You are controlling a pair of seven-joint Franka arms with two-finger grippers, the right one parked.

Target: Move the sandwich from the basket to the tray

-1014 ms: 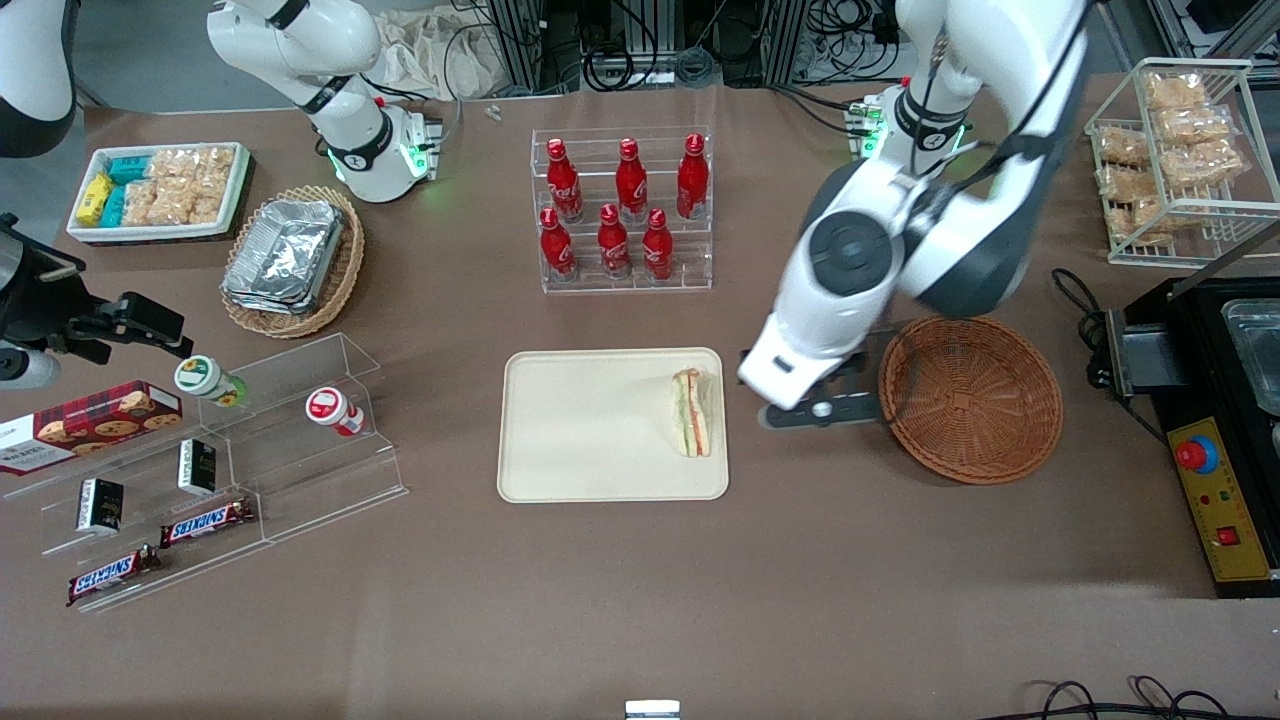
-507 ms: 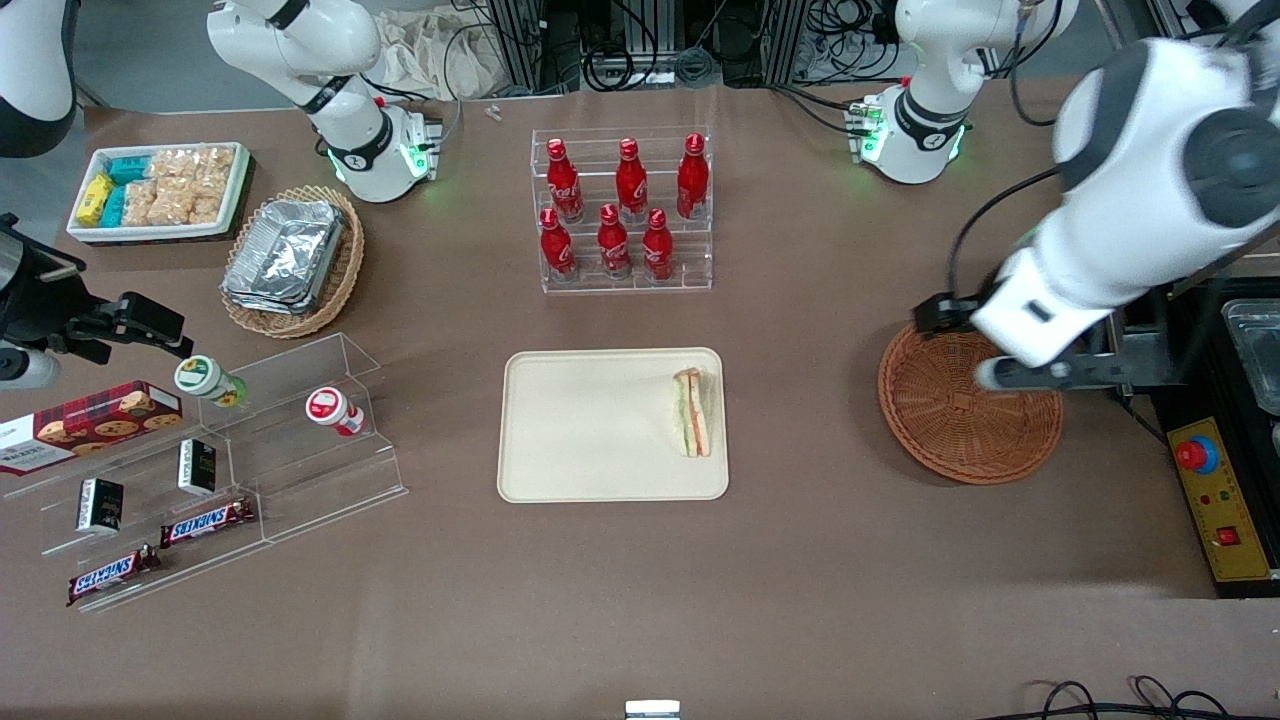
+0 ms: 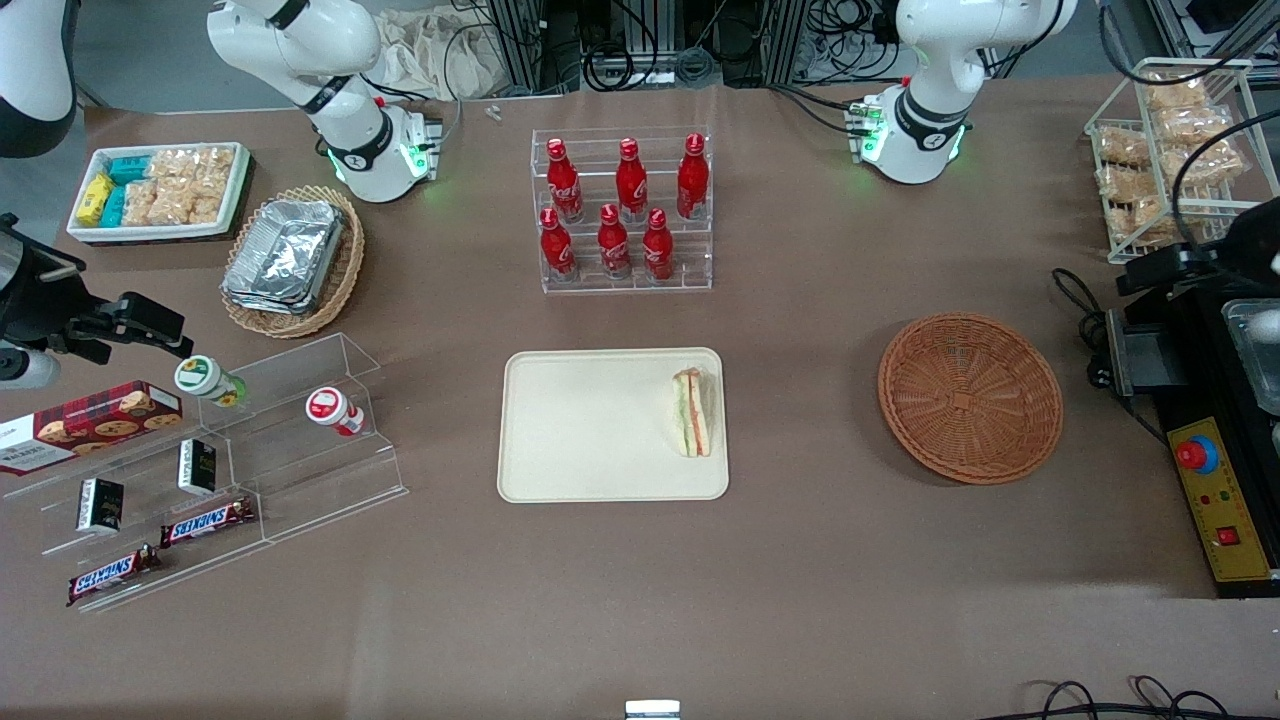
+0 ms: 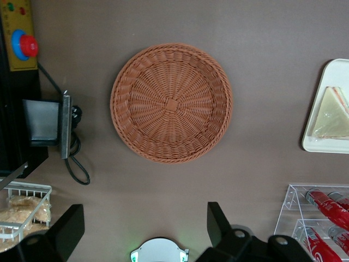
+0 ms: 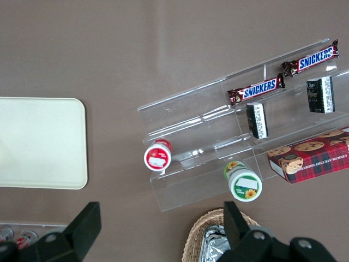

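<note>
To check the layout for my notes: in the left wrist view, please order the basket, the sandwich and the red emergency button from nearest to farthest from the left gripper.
Gripper is open, above the table.
1. Basket, empty, nearest.
2. Red button.
3. Sandwich, on the tray, farthest.

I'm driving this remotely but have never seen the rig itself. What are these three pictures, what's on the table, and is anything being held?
Two white robot arms are bolted to a brown table.

One picture looks down from the front. The other two come from cameras on each arm's wrist.

The sandwich lies on the cream tray. The round wicker basket beside it, toward the working arm's end, holds nothing.

Also there: a rack of red bottles and a clear stand with Snickers bars.

The working arm's end effector hangs high above the table near the basket, its fingers spread wide apart. Nothing is held.
</note>
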